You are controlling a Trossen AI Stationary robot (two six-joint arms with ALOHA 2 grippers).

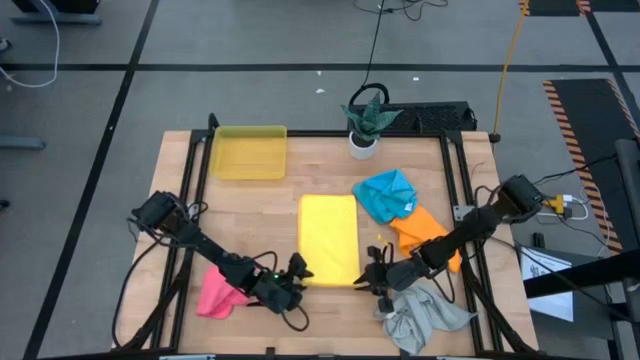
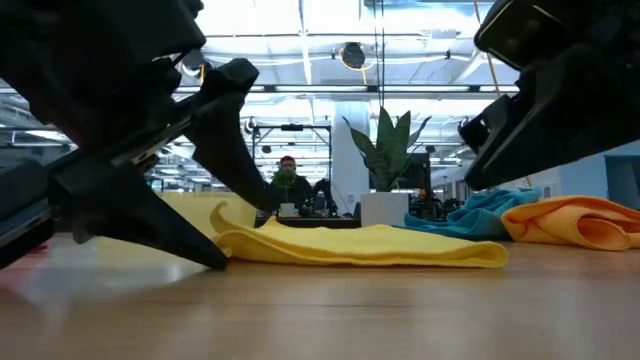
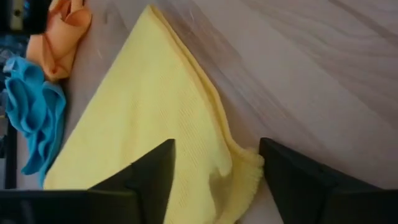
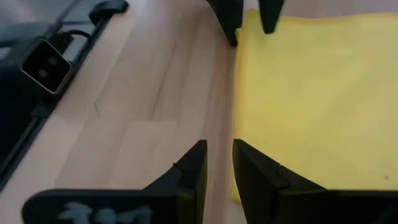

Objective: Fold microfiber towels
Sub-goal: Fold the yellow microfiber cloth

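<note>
Now the yellow towel [image 1: 329,238] lies flat in the middle of the wooden surface [image 1: 255,215], folded to a long narrow rectangle, its long edges running away from the robot. Both arms meet at its near short edge. The left gripper [image 1: 298,272] stands at the near left corner with its fingers [image 3: 146,180] wide apart, and the corner of the cloth sits loose between them, not pinched. The right gripper [image 1: 373,274] is at the near right corner; its fingers [image 4: 189,171] are only a little apart and hover above the table near the cloth edge, holding nothing.

I judge that 1 fold is finished and the 2 grippers are placed at the 2 near corners so they can lift this edge together for a next fold.

The other 4 towels wait at the sides: the blue towel [image 1: 388,194] and the orange towel [image 1: 424,233] touch each other to the right, the grey towel [image 1: 425,315] is crumpled under the right arm, and the pink towel [image 1: 217,293] lies beside the left arm. A yellow tray [image 1: 249,152] and a potted plant [image 1: 366,125] stand at the far side.
</note>
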